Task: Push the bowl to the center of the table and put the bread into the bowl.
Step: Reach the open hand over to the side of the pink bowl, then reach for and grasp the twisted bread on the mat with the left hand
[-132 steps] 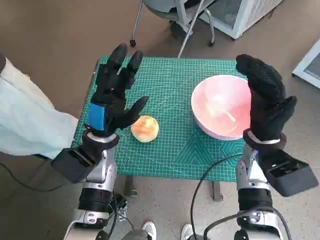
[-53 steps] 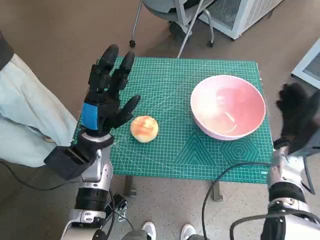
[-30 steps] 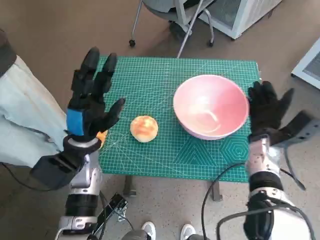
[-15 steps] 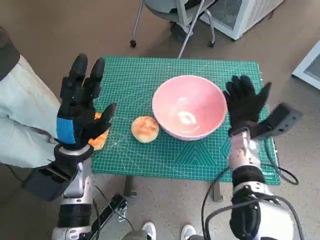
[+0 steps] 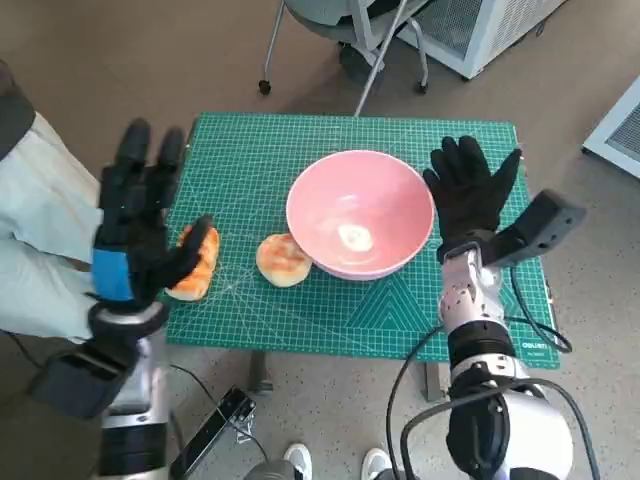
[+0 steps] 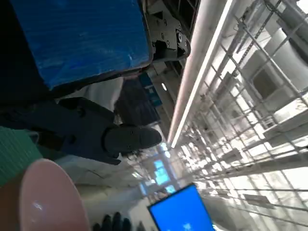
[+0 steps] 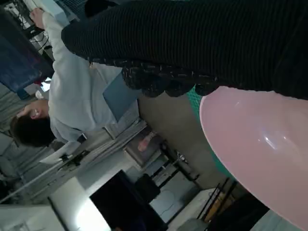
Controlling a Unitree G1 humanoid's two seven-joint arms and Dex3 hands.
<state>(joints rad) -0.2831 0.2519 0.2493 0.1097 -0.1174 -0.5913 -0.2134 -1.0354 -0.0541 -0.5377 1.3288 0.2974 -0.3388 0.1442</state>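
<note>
The right hand, gloved, is spread flat with fingers apart and holds nothing; its little-finger edge stands against the outer side of the pink bowl, at or very near the rim. Whether glove and bowl are truly touching cannot be settled from the head view, though the right wrist view shows the bowl directly under the glove. The left hand, taped blue on its back, is raised over the table's left edge, fingers apart, holding nothing.

Step in hand, as judged: the push of the bowl toward the centre. The bowl lies roughly mid-table on the green mat, so this step appears at or near completion. It stands just beside the round bread roll, possibly touching it.

Next move, as judged: the right hand should leave the bowl without carrying it further, since more travel would shove the roll. The left hand must then come down and close on bread, lift it over the rim and release it inside.

Count: one bowl; two bread pieces, the roll and an orange-crusted piece partly hidden behind the left hand; two robot hands. The bowl holds no bread.
</note>
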